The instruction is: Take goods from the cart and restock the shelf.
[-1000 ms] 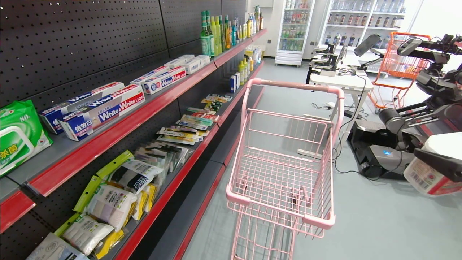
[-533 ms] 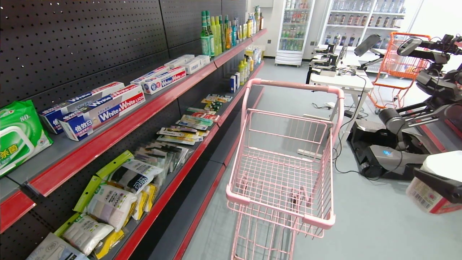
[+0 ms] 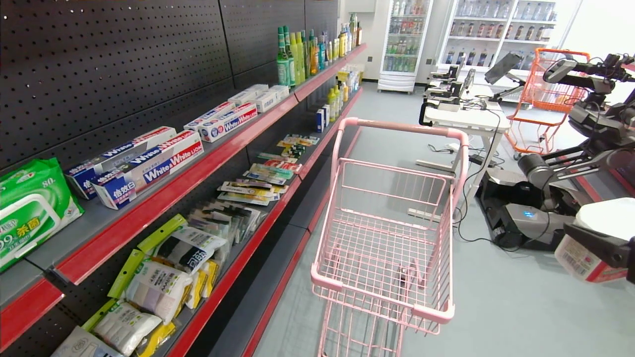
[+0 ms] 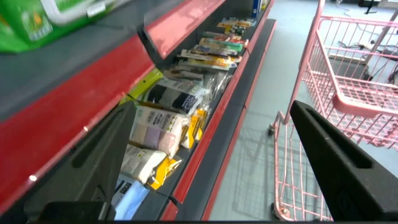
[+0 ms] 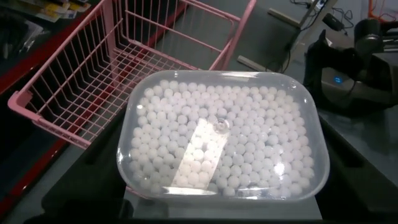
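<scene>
Your right end effector [image 3: 603,244] is pinching a clear-lidded tub [image 3: 606,214] of small white balls at the right edge of the head frame, with one dark finger lying across its side. The shelf [image 3: 163,199] is running along the left of that frame, so the tub is lying well apart from it, and the pink cart [image 3: 397,128] is standing between the two at centre. The coming move is therefore turning on a carry leftward across the frame, past or over the cart. Judging from the right wrist view, the tub's long axis is lying crosswise to the fingers, so you are probably needing to check its orientation before setting it down. Your left end effector [image 4: 214,112] is hanging with its fingers spread and gripping nothing, just beside the shelf's lower tiers. It is the nearer arm to the shelf, but it is not carrying goods. Against the earlier frames, the whole head picture is sitting slightly lower, which is the camera moving. The tub is remaining at the right edge, no closer to the shelf.
</scene>
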Available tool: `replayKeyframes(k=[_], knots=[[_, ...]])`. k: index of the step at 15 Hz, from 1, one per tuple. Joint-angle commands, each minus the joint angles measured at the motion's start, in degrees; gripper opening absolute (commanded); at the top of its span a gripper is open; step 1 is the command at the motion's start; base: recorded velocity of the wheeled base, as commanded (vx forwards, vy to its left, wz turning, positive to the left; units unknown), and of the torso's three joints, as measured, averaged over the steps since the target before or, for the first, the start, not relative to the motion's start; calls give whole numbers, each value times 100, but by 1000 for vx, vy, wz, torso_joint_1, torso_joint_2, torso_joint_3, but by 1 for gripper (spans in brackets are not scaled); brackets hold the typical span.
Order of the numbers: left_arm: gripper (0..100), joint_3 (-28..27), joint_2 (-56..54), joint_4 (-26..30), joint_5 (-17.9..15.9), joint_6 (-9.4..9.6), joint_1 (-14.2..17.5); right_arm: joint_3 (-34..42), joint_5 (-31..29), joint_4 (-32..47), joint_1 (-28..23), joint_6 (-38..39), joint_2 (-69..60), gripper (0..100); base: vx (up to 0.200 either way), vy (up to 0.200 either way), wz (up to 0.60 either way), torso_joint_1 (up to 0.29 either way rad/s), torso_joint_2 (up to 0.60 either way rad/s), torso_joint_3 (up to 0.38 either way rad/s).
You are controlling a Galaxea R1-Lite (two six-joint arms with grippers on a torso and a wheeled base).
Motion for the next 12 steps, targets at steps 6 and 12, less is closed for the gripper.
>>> replayKeyframes(k=[6,12], knots=[[100,0,7,1,2,3,1,-405,35,1,1,-194,341,0,0,0,0,244,-540,-295],[100,0,7,1,2,3,1,-686,35,1,10,-221,640,0,0,0,0,177,-370,-196]])
